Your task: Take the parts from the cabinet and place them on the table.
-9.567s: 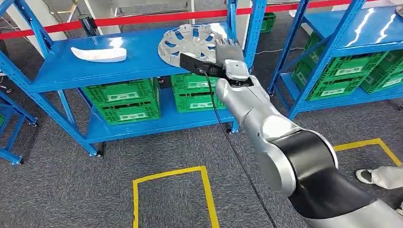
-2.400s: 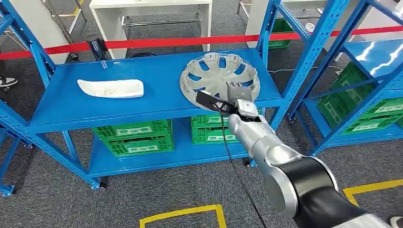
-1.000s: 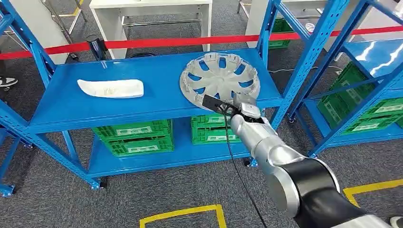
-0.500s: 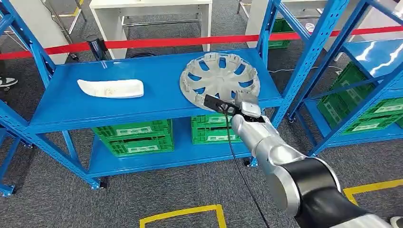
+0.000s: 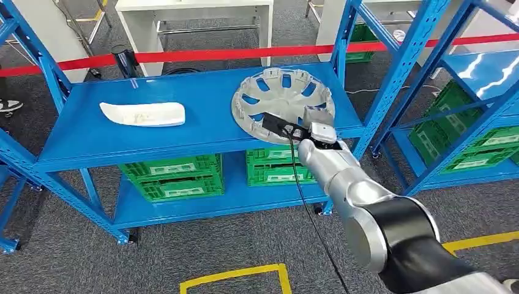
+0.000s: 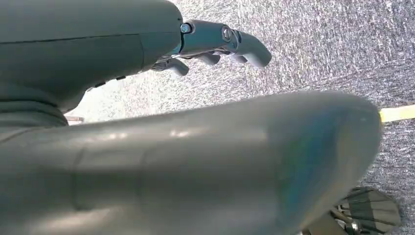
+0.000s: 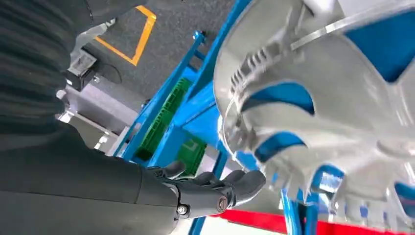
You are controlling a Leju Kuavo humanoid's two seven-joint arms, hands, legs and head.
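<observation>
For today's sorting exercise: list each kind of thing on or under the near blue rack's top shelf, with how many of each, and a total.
Silver hubcap: 1
White curved part: 1
Green crates on the lower shelf: 2 stacks; 2 crates in each
Total: 2 parts and 4 crates

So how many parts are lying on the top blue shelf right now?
2: a white part on the shelf's left side, and a silver hubcap on its right side, by the right robot hand. None seem hidden.
</observation>
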